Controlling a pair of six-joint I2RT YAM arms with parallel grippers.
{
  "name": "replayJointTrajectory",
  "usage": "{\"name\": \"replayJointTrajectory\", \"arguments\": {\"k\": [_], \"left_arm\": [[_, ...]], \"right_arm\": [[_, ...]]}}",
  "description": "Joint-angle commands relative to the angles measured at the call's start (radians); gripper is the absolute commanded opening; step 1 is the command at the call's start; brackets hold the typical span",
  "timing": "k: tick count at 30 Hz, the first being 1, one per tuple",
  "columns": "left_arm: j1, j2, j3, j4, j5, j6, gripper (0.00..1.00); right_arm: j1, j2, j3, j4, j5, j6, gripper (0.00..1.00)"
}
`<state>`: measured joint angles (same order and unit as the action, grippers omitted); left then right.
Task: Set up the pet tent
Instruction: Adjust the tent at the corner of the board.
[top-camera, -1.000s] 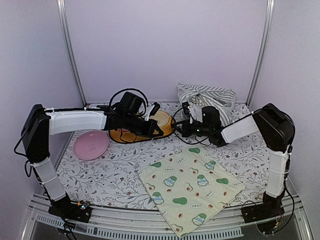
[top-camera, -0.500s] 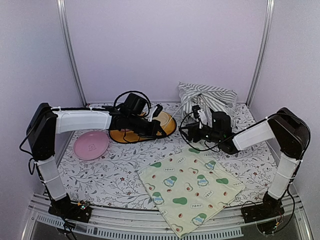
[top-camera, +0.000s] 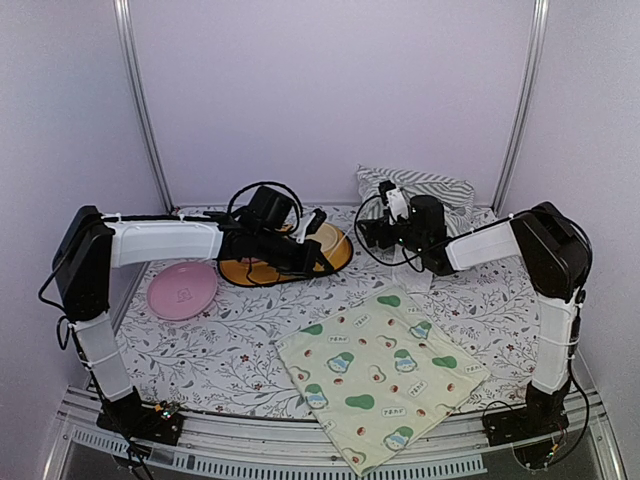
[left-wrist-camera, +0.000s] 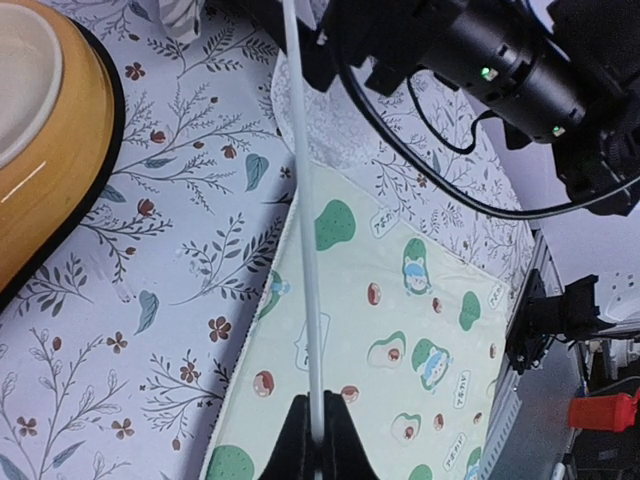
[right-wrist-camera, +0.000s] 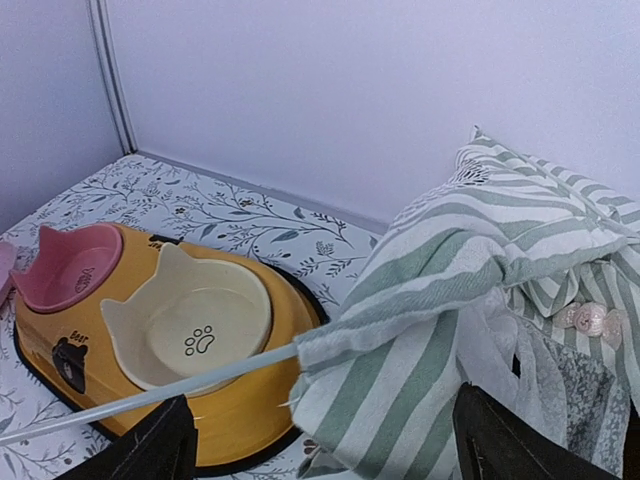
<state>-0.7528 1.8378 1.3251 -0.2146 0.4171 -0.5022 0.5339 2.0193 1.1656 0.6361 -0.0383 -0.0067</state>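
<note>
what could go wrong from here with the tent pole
The right gripper is open, so the sage-green and white striped fabric tent lies unheld; pushing the thin white pole may just shove it. The shut left gripper grips the long pole far from its tent end, so it could bow or slip.

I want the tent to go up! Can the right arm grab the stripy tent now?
Probably yes. The right gripper is open, and the stripy tent lies bunched just ahead between its fingers, with its thin pole in between. The left gripper only pinches its white pole.
</note>
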Motion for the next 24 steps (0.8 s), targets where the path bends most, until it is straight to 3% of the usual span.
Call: {"name": "replayJointTrajectory", "arguments": {"k": [1,5,7,8,11,17,24], "left_arm": [[-0.021,-0.052,0.037,0.042,0.038,0.028,0.00],[-0.020,-0.056,0.049,0.037,0.044,0.023,0.00],[-0.020,-0.058,0.056,0.032,0.046,0.020,0.00],[-0.020,-0.060,0.059,0.029,0.046,0.018,0.00],[-0.020,-0.060,0.063,0.031,0.048,0.002,0.00],[-0.020,-0.075,0.016,0.051,0.033,-0.093,0.00],[-0.023,-0.156,-0.120,0.087,0.011,-0.184,0.00]], "right_arm": [[-0.026,0.077,0.090,-0.053,0.086,-0.044,0.90],[-0.030,0.111,0.145,-0.070,0.070,-0.048,0.85],[-0.031,0.116,0.174,-0.090,0.029,-0.053,0.73],[-0.031,0.114,0.177,-0.090,0.003,-0.052,0.58],[-0.022,0.088,0.183,-0.113,-0.074,-0.033,0.01],[0.148,-0.103,0.072,-0.109,-0.120,-0.083,0.00],[0.379,-0.215,-0.205,-0.022,-0.144,-0.073,0.00]]}}
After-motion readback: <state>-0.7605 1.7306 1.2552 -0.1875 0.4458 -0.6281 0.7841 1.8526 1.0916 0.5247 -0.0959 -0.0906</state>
